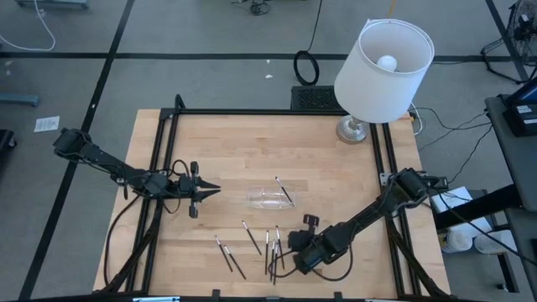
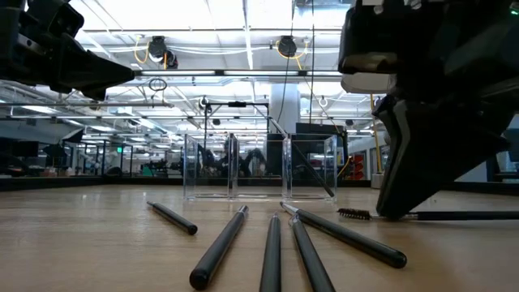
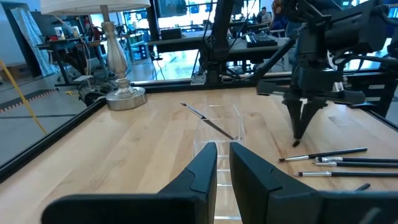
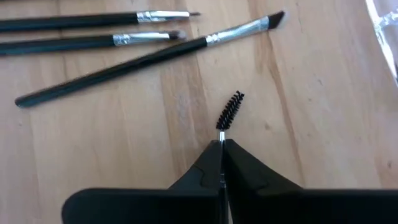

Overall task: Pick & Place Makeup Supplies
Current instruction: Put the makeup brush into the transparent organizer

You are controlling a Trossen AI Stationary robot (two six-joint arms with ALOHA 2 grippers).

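Note:
Several thin dark makeup sticks with silvery ends [image 1: 252,237] lie flat on the wooden table near its front edge, also in the low view [image 2: 272,251]. One more stick [image 1: 284,190] lies slanting across the small clear tray [image 1: 265,199]. My right gripper [image 4: 222,144] stands among the lying sticks, shut on a spoolie brush [image 4: 230,111]. Left of the tray, my left gripper [image 3: 222,152] points level at it, a narrow gap between its fingers and nothing in it. My right gripper pinches the spoolie brush between its two fingers at the silvery neck [image 4: 221,134] just behind the bristle head. The fingers slant down from the table's right and lie in line with the stick. In the low view the brush [image 2: 354,214] lies about level, low over the table. Whether it is clear of the wood I cannot tell.
A white-shaded lamp [image 1: 384,59] stands on its metal base [image 1: 352,130] at the table's far right. Black rails [image 1: 159,151] frame the table's sides and far edge. Bare wood lies between the tray and the far rail.

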